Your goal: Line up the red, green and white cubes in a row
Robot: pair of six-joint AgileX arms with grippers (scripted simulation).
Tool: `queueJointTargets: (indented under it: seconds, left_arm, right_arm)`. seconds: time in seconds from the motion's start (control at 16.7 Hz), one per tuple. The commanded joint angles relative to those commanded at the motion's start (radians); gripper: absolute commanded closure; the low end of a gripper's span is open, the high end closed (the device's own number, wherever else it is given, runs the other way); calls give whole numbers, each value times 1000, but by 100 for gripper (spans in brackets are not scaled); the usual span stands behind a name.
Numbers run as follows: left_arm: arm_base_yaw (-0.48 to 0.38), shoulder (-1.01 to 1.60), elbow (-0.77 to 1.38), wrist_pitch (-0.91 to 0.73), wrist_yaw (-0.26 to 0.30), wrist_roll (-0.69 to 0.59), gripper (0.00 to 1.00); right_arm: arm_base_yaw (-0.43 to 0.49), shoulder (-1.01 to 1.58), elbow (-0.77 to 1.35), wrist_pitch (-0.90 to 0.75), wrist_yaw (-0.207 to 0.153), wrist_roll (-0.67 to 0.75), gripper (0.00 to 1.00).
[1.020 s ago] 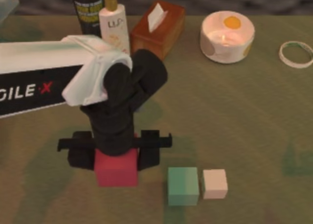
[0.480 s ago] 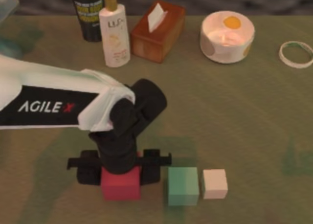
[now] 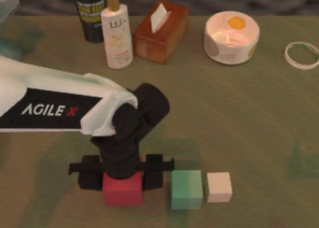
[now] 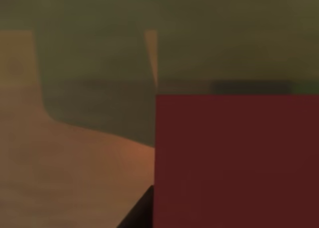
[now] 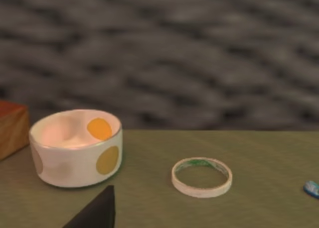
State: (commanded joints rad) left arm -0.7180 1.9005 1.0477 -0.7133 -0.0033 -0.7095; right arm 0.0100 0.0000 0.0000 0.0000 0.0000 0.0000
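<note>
The red cube [image 3: 122, 191] rests on the table near the front edge, left of the green cube [image 3: 187, 189], with a gap between them. The white cube [image 3: 219, 186] stands just right of the green one. My left gripper [image 3: 123, 180] comes down from above and is shut on the red cube, one black finger on each side. That cube [image 4: 234, 158] fills much of the left wrist view. My right gripper [image 5: 142, 222] is parked outside the top view, beyond its front edge.
Along the back stand a dark bottle [image 3: 89, 14], a white lotion bottle [image 3: 117, 34], a brown tissue box [image 3: 161, 31] and a white dotted bowl [image 3: 232, 37]. A tape ring [image 3: 301, 55] lies at the far right.
My left gripper carried the red cube down and slightly right toward the green cube. In the last half second it has barely moved.
</note>
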Motion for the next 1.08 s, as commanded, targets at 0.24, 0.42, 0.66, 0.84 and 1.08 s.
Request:
queueJointTargets:
  seconds: [0.24, 0.42, 0.66, 0.84, 1.08]
  left_arm:
    - [0, 0, 0, 0, 0, 0, 47]
    - [0, 0, 0, 0, 0, 0, 25]
    - [0, 0, 0, 0, 0, 0, 0]
    - [0, 0, 0, 0, 0, 0, 0]
    - [0, 0, 0, 0, 0, 0, 0]
  right_arm:
    - [0, 0, 0, 0, 0, 0, 0]
    - [0, 0, 0, 0, 0, 0, 0]
    - [0, 0, 0, 0, 0, 0, 0]
    - [0, 0, 0, 0, 0, 0, 0]
    - [0, 0, 0, 0, 0, 0, 0]
